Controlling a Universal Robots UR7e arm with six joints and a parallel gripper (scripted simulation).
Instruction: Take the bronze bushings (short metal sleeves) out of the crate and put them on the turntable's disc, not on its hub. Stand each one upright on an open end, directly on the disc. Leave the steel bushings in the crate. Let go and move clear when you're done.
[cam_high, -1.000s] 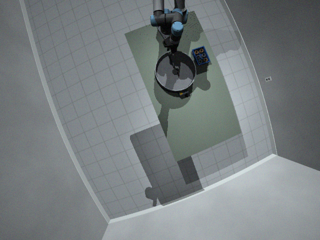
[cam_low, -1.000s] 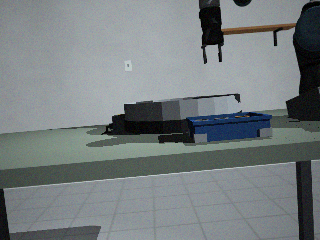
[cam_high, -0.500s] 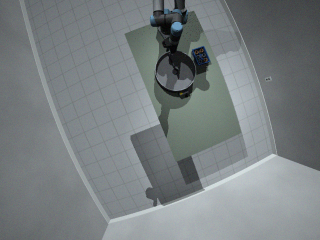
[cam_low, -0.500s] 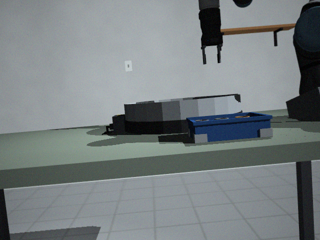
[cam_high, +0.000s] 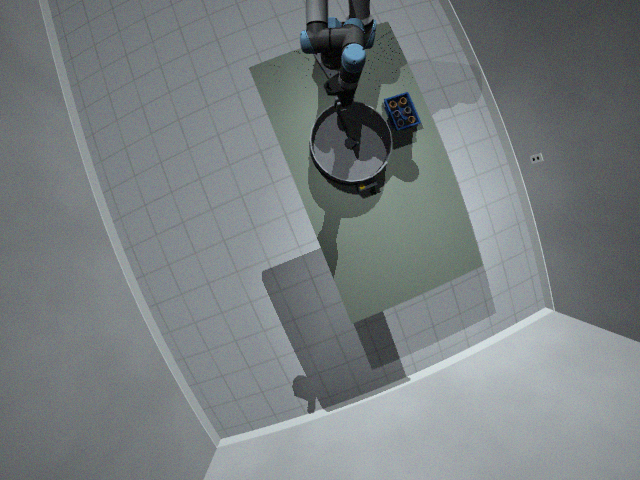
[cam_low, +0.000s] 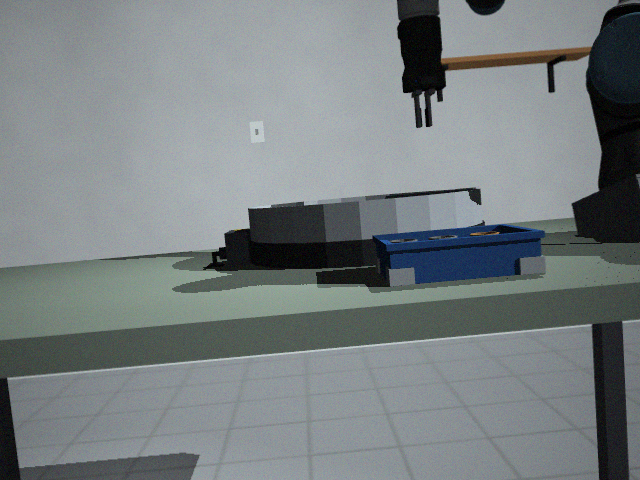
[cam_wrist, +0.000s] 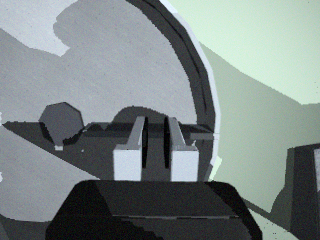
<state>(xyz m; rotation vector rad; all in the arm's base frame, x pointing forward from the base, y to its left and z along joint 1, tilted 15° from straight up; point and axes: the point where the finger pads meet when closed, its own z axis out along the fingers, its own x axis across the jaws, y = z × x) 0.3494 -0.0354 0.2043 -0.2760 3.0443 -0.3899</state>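
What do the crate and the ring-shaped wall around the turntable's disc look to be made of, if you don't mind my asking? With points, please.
The crate (cam_high: 404, 128) (cam_low: 465, 262) looks like moulded plastic, judging by its even, saturated blue. The wall (cam_high: 311, 155) (cam_low: 341, 221) (cam_wrist: 216, 100) may be painted or bare metal: it is plain grey, thin at the rim, without visible grain.
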